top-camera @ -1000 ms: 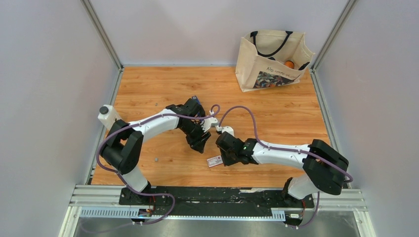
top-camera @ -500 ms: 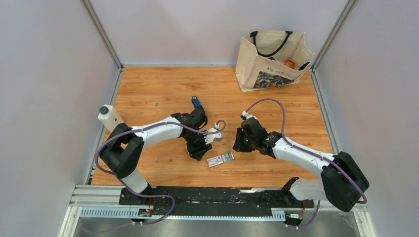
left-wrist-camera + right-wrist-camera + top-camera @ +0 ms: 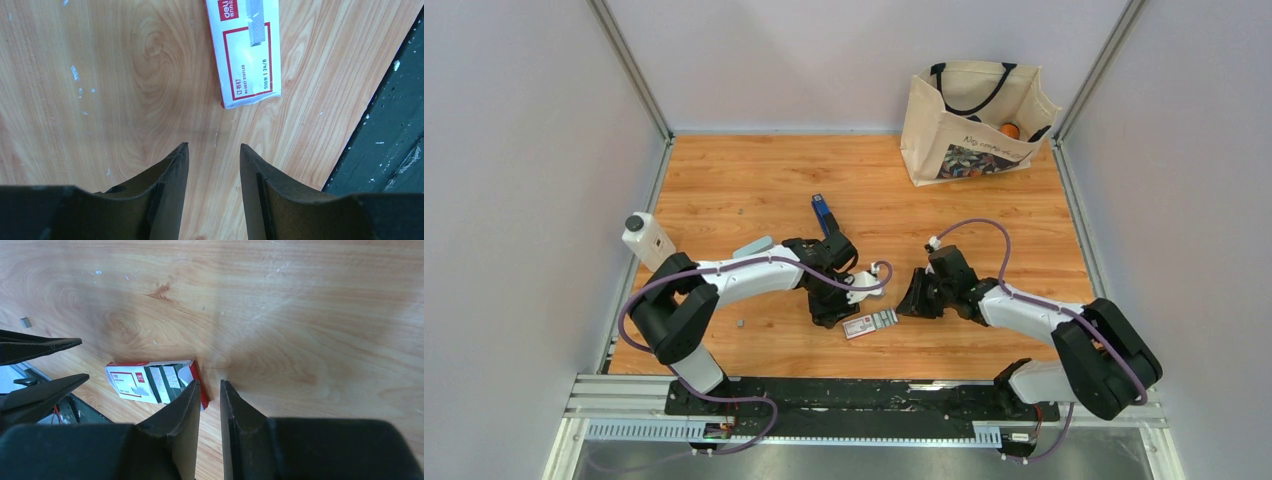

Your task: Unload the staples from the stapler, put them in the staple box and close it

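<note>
Both left fingers [image 3: 167,195] and right fingers [image 3: 175,435] are apart and hold nothing. Reach over to the staple box and grab it slowly by its ends.

Even, diffuse light from above; the bench [image 3: 754,190] is bright, without glare. A soft shadow lies just ahead of the right jaws. Carton [image 3: 247,50] print ahead of the left jaws is sharp; the jaws themselves read dark, slightly soft.
</note>
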`<state>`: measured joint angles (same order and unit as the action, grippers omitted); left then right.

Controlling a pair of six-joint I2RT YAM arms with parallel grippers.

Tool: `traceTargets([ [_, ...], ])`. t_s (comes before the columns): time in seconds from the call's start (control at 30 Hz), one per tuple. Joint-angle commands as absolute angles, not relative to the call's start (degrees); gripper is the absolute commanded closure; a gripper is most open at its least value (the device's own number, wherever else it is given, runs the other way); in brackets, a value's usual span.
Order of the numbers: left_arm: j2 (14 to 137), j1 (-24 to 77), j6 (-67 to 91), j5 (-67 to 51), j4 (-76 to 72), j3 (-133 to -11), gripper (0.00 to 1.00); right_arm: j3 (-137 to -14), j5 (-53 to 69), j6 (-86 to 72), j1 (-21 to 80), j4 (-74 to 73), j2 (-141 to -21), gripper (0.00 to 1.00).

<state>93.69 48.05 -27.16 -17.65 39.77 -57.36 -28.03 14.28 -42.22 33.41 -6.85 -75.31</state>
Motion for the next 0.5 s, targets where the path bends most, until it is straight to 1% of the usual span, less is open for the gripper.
traceTargets([
  [0.0,94.2,50.0,-27.7,-15.5,39.0,-57.7,0.49,-27.0,18.1,-44.4,32.7,-0.5,-76.5,0.78],
  [0.2,94.3,51.2,-27.4,-15.6,39.3,-57.8,0.49,-25.8,19.3,-45.7,32.6,2.5,-77.1,0.82],
  [0.47,95.3,52.2,-27.3,-15.8,39.7,-58.4,0.49,-23.4,19.9,-47.8,32.6,4.8,-77.0,0.84],
])
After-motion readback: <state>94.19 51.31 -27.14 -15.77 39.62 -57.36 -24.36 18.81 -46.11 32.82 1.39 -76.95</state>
